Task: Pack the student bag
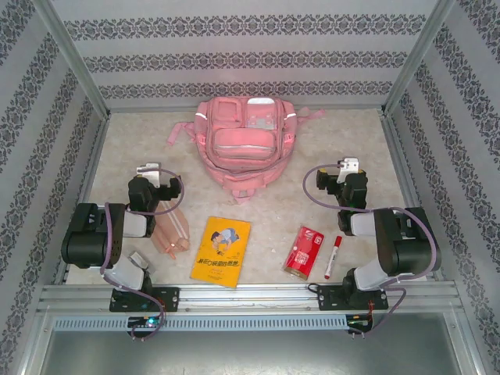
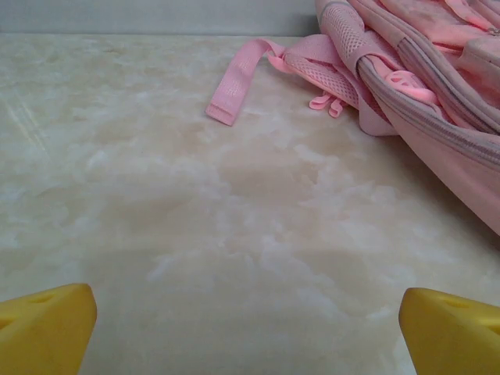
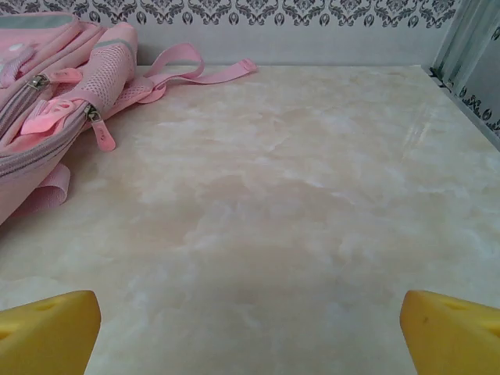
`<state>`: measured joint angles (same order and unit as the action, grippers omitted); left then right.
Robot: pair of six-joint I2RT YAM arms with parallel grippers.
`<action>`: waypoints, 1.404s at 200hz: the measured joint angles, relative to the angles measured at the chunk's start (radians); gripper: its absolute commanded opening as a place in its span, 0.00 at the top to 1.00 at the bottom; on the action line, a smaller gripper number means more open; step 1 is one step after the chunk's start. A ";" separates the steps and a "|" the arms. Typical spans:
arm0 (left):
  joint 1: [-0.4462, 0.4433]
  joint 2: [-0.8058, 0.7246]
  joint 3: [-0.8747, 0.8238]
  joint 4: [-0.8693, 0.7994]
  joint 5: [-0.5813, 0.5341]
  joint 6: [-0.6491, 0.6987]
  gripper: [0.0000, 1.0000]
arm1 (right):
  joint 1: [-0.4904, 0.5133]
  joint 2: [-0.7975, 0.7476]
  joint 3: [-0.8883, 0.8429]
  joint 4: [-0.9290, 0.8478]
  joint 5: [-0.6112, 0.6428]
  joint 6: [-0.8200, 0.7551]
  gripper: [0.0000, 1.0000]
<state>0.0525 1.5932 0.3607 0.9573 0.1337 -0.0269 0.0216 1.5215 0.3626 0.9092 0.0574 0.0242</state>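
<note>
The student bag (image 1: 244,144) is a big pink backpack lying at the back middle of the table, its top pocket unzipped. Its side and a loose strap appear at the upper right of the left wrist view (image 2: 437,94) and at the upper left of the right wrist view (image 3: 47,101). My left gripper (image 1: 152,173) sits to the bag's left, open, with bare table between its yellow fingertips (image 2: 47,328). To the bag's right my right gripper (image 1: 344,168) is open as well, nothing between its fingertips (image 3: 449,332).
Near the front edge lie a pink see-through case (image 1: 170,233) under the left arm, a yellow book (image 1: 221,251), a red pack (image 1: 304,251) and a red marker (image 1: 332,258). Patterned walls and metal rails enclose the marbled table (image 1: 273,207).
</note>
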 measured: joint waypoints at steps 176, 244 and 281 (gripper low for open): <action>-0.001 0.000 0.006 -0.002 0.012 0.000 0.01 | 0.000 0.000 0.000 0.000 -0.006 0.000 0.02; -0.021 -0.051 0.018 -0.100 -0.010 0.016 0.01 | 0.000 -0.028 0.000 -0.035 0.006 0.005 0.02; -0.110 -0.258 0.372 -0.674 -0.147 -0.011 0.01 | 0.000 -0.335 0.073 -0.368 0.124 0.183 0.02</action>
<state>-0.0574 1.3350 0.7326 0.2836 -0.0132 -0.0383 0.0216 1.1866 0.4355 0.5415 0.1818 0.2070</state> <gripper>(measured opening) 0.992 0.982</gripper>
